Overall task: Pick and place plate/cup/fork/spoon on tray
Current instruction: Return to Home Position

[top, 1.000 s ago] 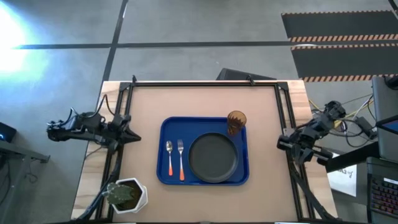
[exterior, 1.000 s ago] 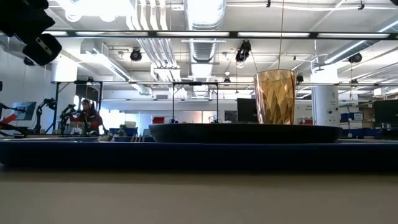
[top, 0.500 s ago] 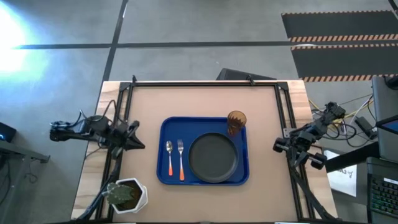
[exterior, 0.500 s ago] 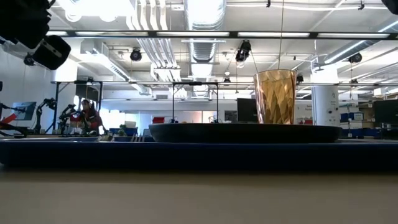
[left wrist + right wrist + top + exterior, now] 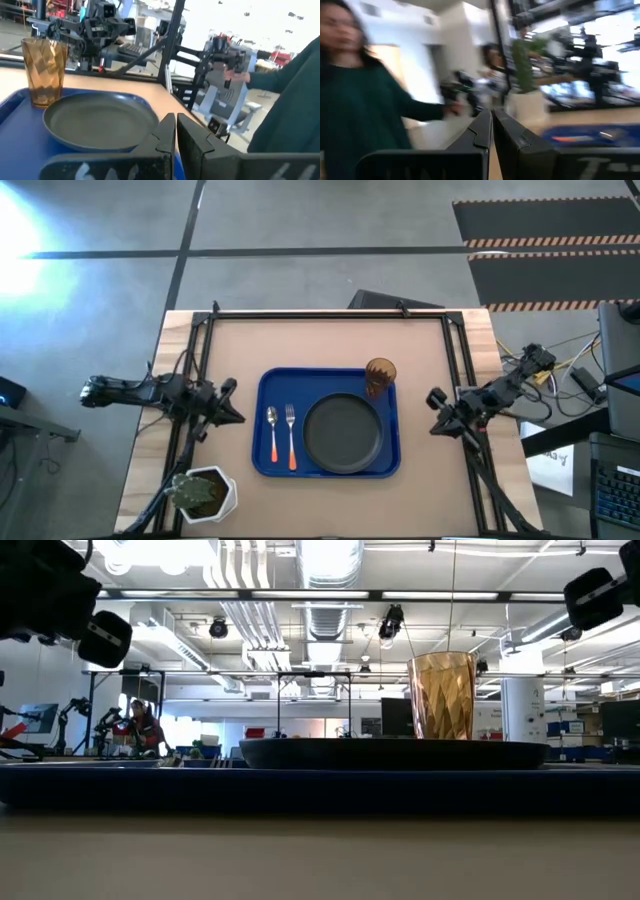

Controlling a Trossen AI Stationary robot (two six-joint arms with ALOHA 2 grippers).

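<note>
From above, the tan table is carrying the blue tray, where the plate, cup, spoon and fork are all lying already. The left jaws and right jaws are flanking it, closed and empty. At table height, the cup is standing beyond the plate. In the left wrist view, closed jaws are pointing at plate and cup. In the right wrist view, closed jaws are facing the tray's edge. Placing looks finished; next is likely only parking the arms.
</note>
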